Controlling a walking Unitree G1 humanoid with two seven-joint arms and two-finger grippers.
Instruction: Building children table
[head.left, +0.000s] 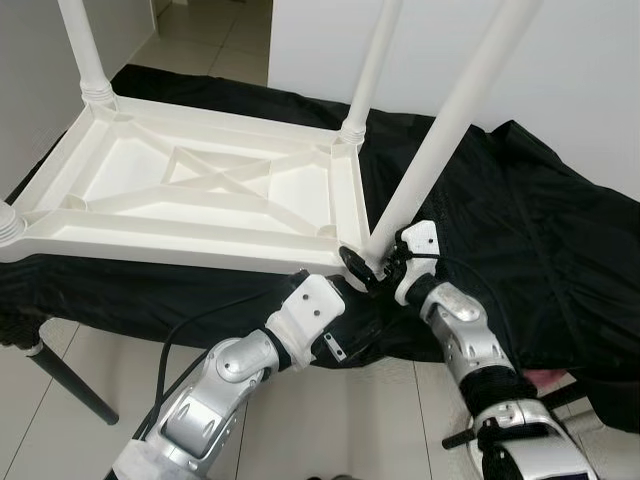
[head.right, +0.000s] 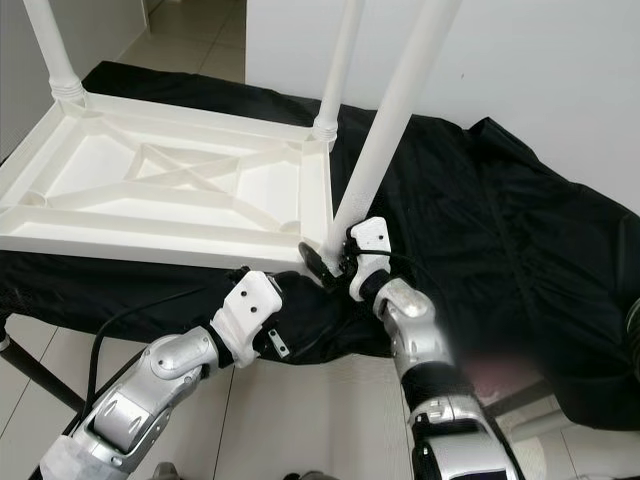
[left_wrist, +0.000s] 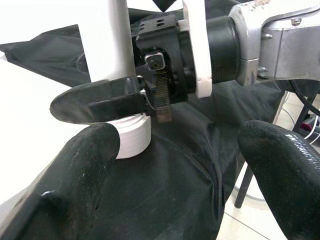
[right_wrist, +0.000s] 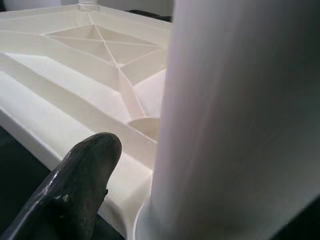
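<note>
A white plastic table top (head.left: 200, 185) lies upside down on a black cloth. White legs stand in its far-left corner (head.left: 85, 50) and far-right corner (head.left: 370, 70). A fourth leg (head.left: 450, 120) leans at the near right corner, its base (left_wrist: 132, 135) at the corner socket. My right gripper (head.left: 368, 262) is shut on this leg just above the base; one black finger (right_wrist: 75, 190) curls round the leg (right_wrist: 235, 125). My left gripper (left_wrist: 185, 170) is open just below and in front of that corner, its fingers (left_wrist: 85, 165) spread wide over the cloth, holding nothing.
The black cloth (head.left: 520, 220) covers a work table that runs off to the right. One dark leg of that table (head.left: 70, 385) slants down to the tiled floor at the left. A white wall (head.left: 580, 70) stands behind. A black cable (head.left: 200, 320) trails along my left arm.
</note>
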